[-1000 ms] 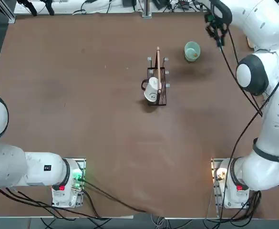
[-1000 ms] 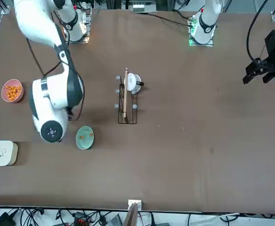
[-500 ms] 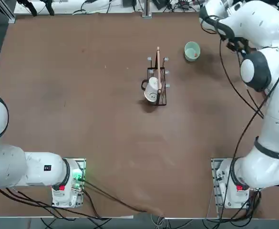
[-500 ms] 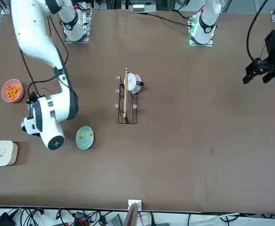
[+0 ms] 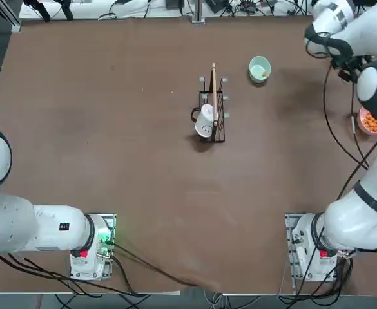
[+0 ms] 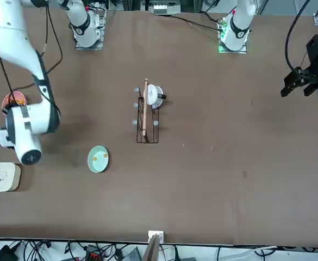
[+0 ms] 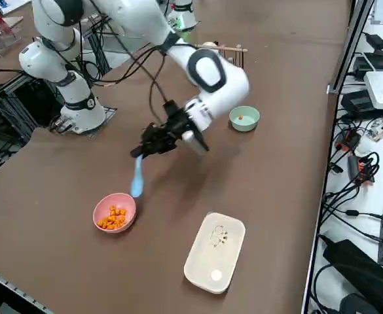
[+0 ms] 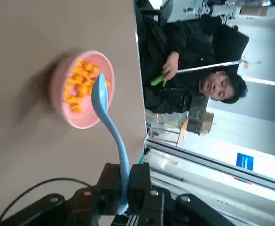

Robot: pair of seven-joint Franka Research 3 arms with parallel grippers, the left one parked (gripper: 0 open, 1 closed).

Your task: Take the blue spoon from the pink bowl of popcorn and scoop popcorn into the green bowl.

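Your blue spoon [image 7: 137, 182] is a small light-blue plastic thing with a short curved handle and a rounded bowl end, and its bowl looks empty. The right gripper [image 7: 148, 145] has its fingers [image 8: 110, 184] pinched shut on the end of the handle, so the spoon hangs down from them, scoop end lowest. It hangs in the air over the pink bowl [image 7: 114, 212], just above the rim nearer the middle of the table, apart from the popcorn [image 7: 113, 218]. That pink bowl sits near the right edge of the tabletop, holding a heap of orange-yellow pieces. The green bowl [image 7: 244, 118] stands well apart from it, toward the far right corner, with only a piece or two of popcorn inside. Your right arm reaches out over that right edge, elbow high, wrist bent so the gripper points down and sideways toward the pink bowl. A white rounded box [image 7: 215, 251] lies near the far right corner, beyond the pink bowl.
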